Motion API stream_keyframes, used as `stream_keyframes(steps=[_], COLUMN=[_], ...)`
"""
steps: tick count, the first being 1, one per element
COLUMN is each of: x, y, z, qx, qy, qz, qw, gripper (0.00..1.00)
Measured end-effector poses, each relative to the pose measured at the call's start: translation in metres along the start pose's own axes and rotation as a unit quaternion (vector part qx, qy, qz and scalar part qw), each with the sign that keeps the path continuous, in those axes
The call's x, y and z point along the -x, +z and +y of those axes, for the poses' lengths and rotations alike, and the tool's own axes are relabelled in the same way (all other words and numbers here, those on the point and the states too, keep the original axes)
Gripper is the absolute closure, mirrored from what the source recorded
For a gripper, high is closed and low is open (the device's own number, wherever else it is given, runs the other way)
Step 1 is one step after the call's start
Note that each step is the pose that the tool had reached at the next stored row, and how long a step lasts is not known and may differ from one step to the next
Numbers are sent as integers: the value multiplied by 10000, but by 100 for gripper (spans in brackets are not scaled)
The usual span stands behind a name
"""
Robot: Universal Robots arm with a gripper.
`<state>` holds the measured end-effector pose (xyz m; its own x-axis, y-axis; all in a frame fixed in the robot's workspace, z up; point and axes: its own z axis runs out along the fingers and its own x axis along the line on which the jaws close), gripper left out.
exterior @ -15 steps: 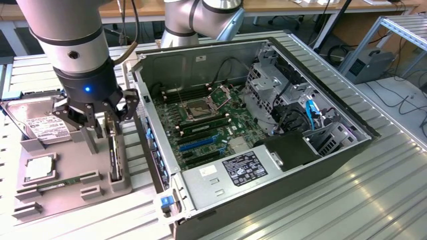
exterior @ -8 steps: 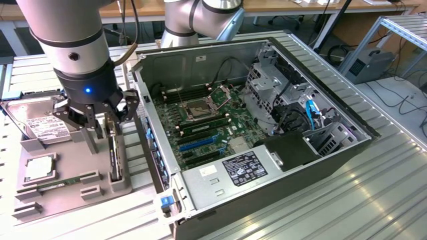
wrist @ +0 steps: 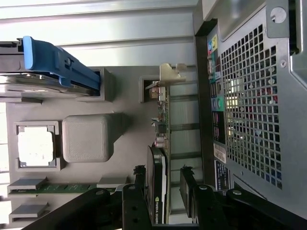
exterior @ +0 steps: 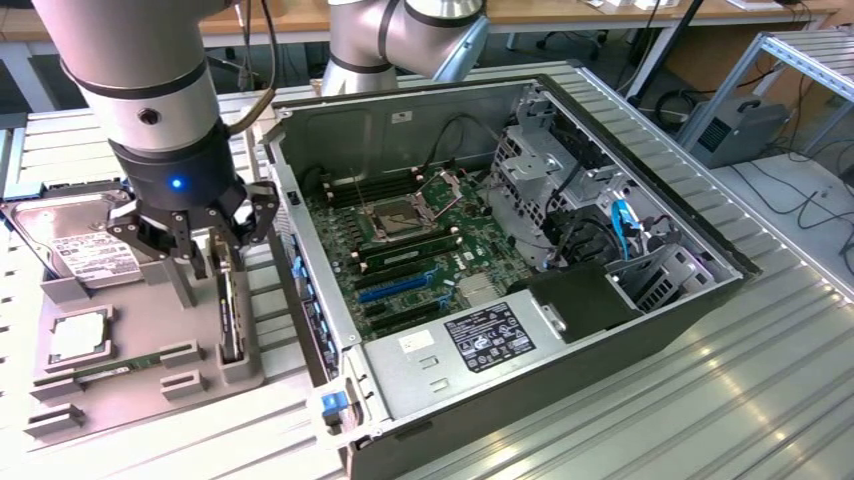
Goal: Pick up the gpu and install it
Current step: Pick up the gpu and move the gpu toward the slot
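Fingers spread, the hand (wrist: 162, 171) straddles the upright gpu (wrist: 156, 163) in its gray holder (wrist: 129, 96). The open computer case (exterior: 534, 250) stands just beside.

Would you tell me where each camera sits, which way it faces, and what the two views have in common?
Exterior view: mounted high, looking down on the open computer case and the grey parts tray at the exterior view's left; the arm and its gripper show.
Wrist view: on the wrist, looking along the open gripper straddling the gpu, which stands on edge in the tray beside the case; both fingers show.
Shared: gripper, gpu, tray, case.
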<state>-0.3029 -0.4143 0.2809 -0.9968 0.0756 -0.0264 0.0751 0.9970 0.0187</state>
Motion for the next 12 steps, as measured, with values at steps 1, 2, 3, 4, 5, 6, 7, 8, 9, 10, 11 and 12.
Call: stream_keyframes(steps=[1, 2, 3, 4, 5, 6, 7, 8, 9, 10, 11, 12], x=[-1, -2, -3, -4, -5, -4, -4, -4, -4, -4, -4, -4], y=[3, 12, 20, 24, 30, 40, 46, 53, 58, 63, 74, 87], z=[-1, -2, -3, -3, -4, -7, -8, -11, -14, -16, -21, -27], qx=[0, 0, 1, 0, 0, 0, 0, -1, -2, -2, -3, -3], qy=[0, -1, 0, 0, 1, 0, 0, 0, 0, 0, 0, 0], qz=[0, 0, -1, 0, 0, -1, -1, 0, 0, 0, 0, -1], qw=[10000, 10000, 10000, 10000, 10000, 10000, 10000, 10000, 10000, 10000, 10000, 10000], gripper=[58, 58, 58, 58, 58, 58, 58, 58, 58, 58, 58, 58])
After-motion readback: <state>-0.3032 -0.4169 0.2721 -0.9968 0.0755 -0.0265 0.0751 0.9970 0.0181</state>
